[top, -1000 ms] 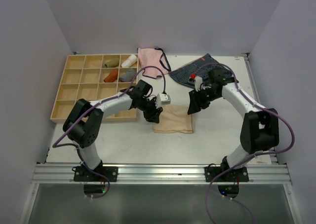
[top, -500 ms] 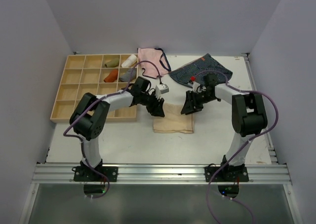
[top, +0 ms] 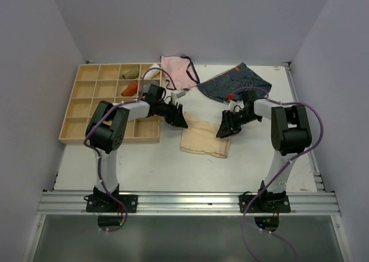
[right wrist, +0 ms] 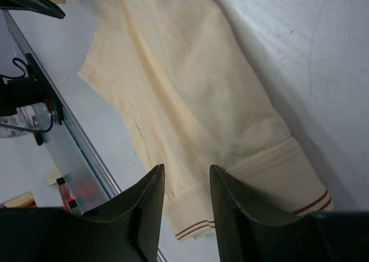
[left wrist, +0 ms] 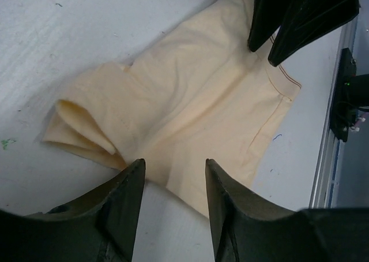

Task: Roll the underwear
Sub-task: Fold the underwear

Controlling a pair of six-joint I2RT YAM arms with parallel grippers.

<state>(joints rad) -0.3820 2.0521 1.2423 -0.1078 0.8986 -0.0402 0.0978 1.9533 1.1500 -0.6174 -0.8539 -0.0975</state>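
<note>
White table [top: 150, 164] with peach underwear [top: 204, 142], wooden tray [top: 81, 109] left, lilac walls [top: 190, 19] around.

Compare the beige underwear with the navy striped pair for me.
Colour: the underwear is plain pale peach-beige; the navy striped pair is dark blue with fine stripes.
Place: the underwear lies mid-table between the left gripper and the right gripper; the navy striped pair lies near the far edge.
Shape: the underwear is folded into a flat rectangle; the navy striped pair is spread loosely.
Both are soft cloth on the table.
</note>
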